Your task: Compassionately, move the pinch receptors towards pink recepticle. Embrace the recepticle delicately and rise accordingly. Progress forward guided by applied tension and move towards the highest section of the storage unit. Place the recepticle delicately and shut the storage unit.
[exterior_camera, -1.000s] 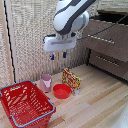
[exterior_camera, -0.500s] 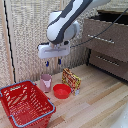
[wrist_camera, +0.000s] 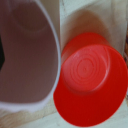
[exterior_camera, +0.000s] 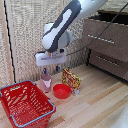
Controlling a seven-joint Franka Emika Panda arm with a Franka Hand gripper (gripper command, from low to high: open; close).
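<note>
Since the earlier frames the white arm has swung toward the exterior view's left and come lower, so the gripper (exterior_camera: 47, 70) now hangs right over the pink recepticle (exterior_camera: 46, 82) instead of beside it. Its two short dark fingers (exterior_camera: 44, 71) point down and are still above the cup's rim; how far they are spread cannot be told from the exterior view, and the wrist view does not show the fingertips clearly. From the wrist camera the pink recepticle (wrist_camera: 27, 55) fills much of the picture, its open mouth facing the lens, with the shallow red bowl (wrist_camera: 90, 75) just beside it on the pale wooden floor (exterior_camera: 95, 107). The cup stands upright on that floor, between the red basket (exterior_camera: 25, 102) and the red bowl (exterior_camera: 62, 90), where it stood before. A patterned yellow and red packet (exterior_camera: 71, 79) stands just behind the bowl, unmoved. The storage unit (exterior_camera: 107, 42) is well apart on the exterior view's right, its highest section (exterior_camera: 105, 36) pulled out somewhat, as earlier, with the lower drawer (exterior_camera: 110, 62) beneath it.
</note>
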